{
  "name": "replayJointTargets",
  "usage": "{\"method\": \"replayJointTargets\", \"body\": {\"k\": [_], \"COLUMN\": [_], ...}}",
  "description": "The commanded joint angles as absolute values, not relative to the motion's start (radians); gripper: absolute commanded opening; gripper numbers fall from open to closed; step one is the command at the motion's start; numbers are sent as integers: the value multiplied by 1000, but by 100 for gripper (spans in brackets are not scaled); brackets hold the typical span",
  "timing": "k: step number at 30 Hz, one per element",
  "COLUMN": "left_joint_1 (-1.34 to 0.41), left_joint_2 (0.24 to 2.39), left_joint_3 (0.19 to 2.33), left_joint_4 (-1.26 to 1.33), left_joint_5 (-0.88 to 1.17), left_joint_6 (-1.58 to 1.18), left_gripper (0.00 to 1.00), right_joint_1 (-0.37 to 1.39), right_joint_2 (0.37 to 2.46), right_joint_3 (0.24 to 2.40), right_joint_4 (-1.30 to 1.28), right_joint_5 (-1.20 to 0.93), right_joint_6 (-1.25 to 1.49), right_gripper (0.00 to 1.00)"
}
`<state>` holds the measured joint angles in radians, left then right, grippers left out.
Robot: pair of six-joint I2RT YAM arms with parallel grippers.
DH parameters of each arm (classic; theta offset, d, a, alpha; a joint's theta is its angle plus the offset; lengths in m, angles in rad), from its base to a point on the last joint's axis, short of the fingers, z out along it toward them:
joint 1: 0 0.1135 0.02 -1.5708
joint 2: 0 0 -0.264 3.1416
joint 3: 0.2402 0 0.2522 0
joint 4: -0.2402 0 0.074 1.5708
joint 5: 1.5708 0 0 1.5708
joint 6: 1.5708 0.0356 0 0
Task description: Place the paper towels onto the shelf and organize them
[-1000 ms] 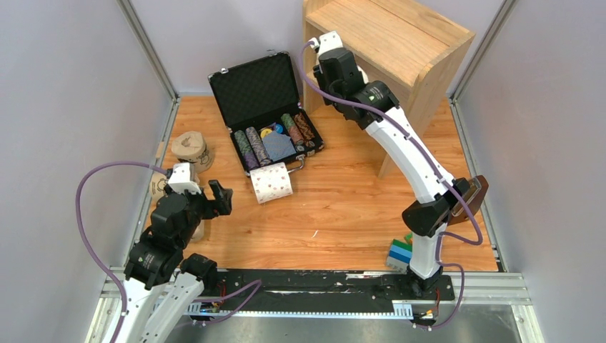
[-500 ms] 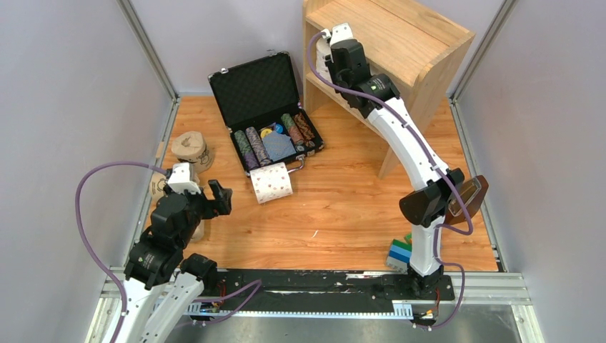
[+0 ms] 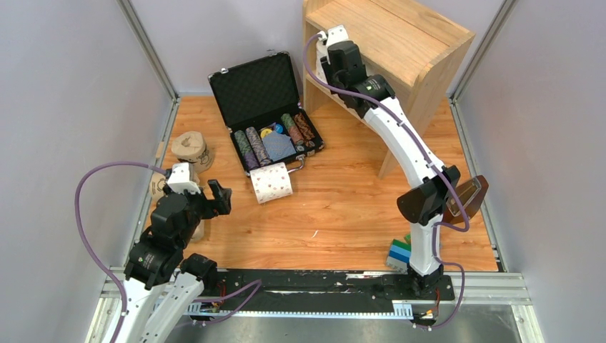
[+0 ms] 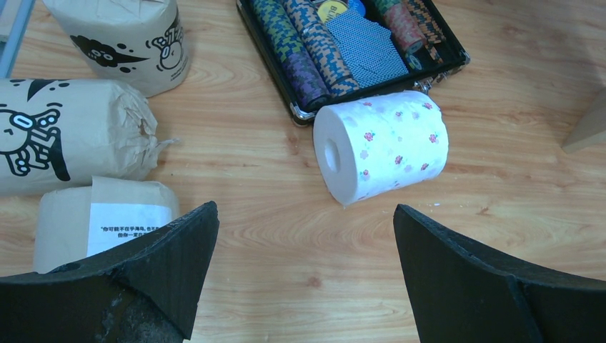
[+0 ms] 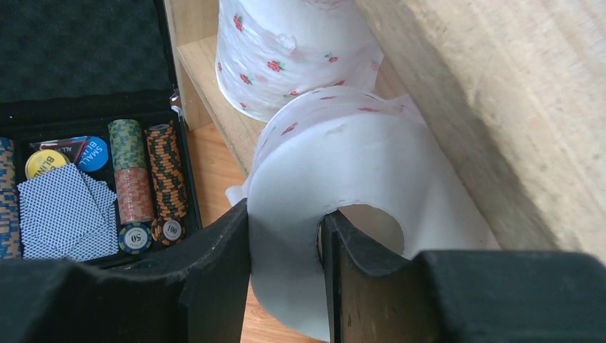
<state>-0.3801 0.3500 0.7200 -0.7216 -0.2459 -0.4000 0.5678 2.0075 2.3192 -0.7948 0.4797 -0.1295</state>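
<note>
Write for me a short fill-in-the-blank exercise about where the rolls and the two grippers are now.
The right gripper pinches a dotted roll at the wooden ____.
The left gripper has its jaws wide ____.
A loose white roll lies beside the black ____.
The left wrist view shows ____ tan rolls.
Missing words: shelf; open; case; three.

poker chips (image 5: 133, 236) marked 50, 100

Before me, item one: black case (image 3: 261, 89), lid open, on my wooden worktop (image 3: 343, 207). It holds striped poker-chip rows (image 3: 250, 146) and a blue-backed card deck (image 3: 280, 145). Item two: blue and green blocks (image 3: 399, 251) at the near right.
</note>
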Motion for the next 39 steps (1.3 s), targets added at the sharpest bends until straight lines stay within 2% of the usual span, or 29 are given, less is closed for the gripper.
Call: {"method": "replayJointTargets", "body": {"k": [1,7,24,29,39], "left_joint_1": [-383,-383,-383,-383,-383], "left_joint_2": [350,346,347,351,352], "left_joint_3": [718,718,716,716,716], "left_joint_4": [-701,-703,-700,-698,-698], "left_joint_5": [-253,-255,-249,-246,-242], "left_joint_6": [-414,-416,-416,-415,-414], "left_gripper": [100,100,100,100,100], "right_joint_1": [559,558,576,620,704], "right_joint_2": [2005,1998,1940,1907,1913], "right_joint_3": [2316,2314,2295,2241,2140], "right_joint_4": [-725,-723,-697,-663,-623], "right_joint_5": [485,487,456,406,278], "right_joint_6": [-145,-149,-212,-289,-297], "right_gripper": [40,49,55,60,61]}}
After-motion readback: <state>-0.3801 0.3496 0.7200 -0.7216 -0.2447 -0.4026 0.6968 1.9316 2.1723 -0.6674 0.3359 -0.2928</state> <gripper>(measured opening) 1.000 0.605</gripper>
